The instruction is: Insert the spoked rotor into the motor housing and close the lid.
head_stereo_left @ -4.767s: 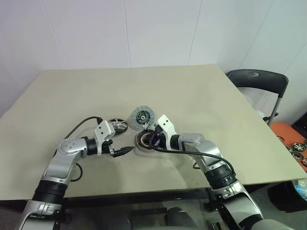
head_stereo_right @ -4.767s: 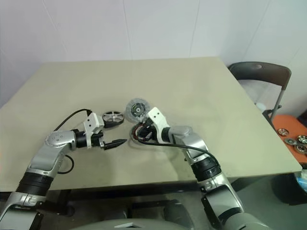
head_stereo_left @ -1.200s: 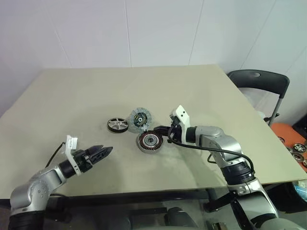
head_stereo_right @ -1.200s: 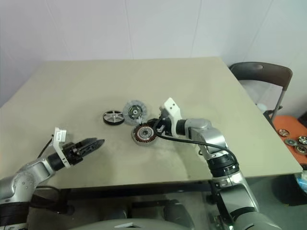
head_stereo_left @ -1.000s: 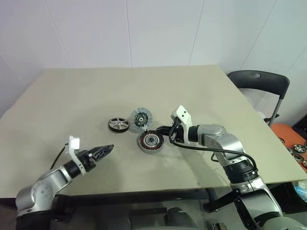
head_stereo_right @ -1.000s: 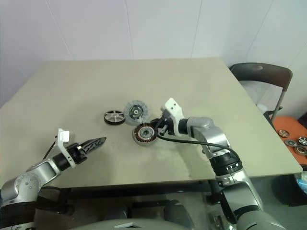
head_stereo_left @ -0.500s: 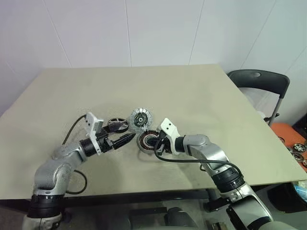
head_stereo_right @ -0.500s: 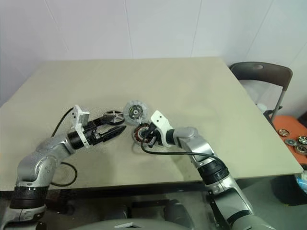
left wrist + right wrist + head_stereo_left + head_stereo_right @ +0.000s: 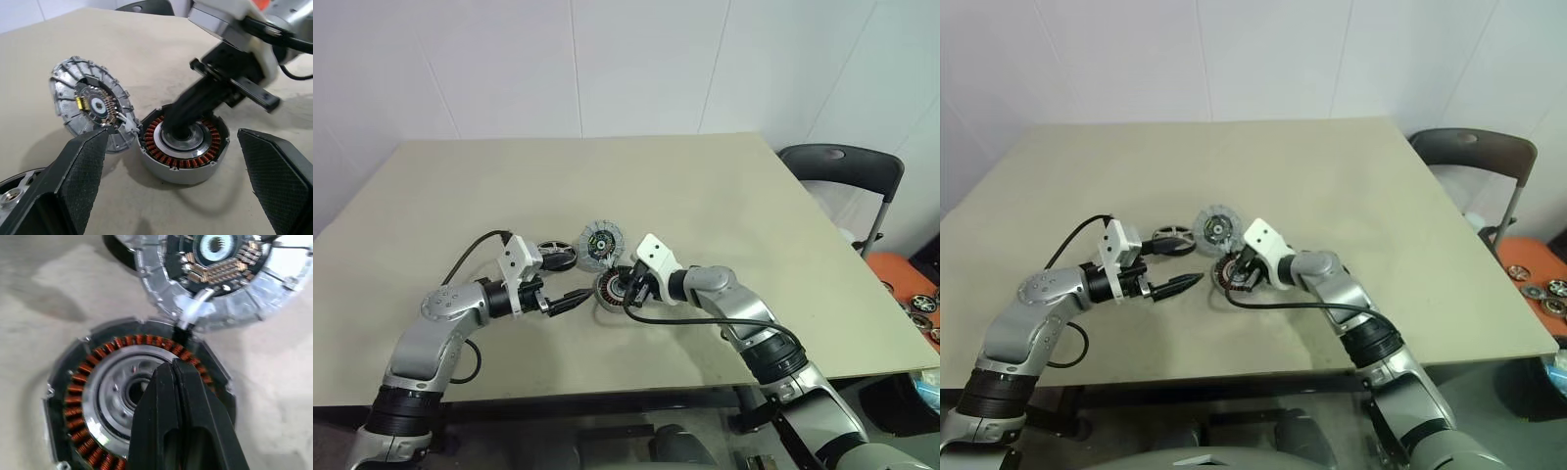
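Note:
The motor housing point(image 9: 610, 287), a dark ring with copper windings around a silver centre, lies mid-table. The lid point(image 9: 601, 241), a grey ribbed disc, leans tilted against the housing's far rim. To their left the spoked rotor point(image 9: 556, 257) lies flat. My right gripper point(image 9: 627, 288) is shut, and its fingertips point(image 9: 168, 377) come down on the housing's silver centre point(image 9: 182, 138). Just left of the housing, my left gripper point(image 9: 578, 297) points at it. It is open, its fingers point(image 9: 80, 164) stand wide apart, and nothing is between them.
The beige table point(image 9: 724, 196) has bare room behind and to both sides of the parts. A black chair point(image 9: 842, 166) stands off the right edge. An orange tray point(image 9: 911, 289) with small wheels lies on the floor beside it.
My left arm has swung in from the near left table edge, rolled, and now points at the housing. My right gripper has slid left from the housing's right side onto its centre.

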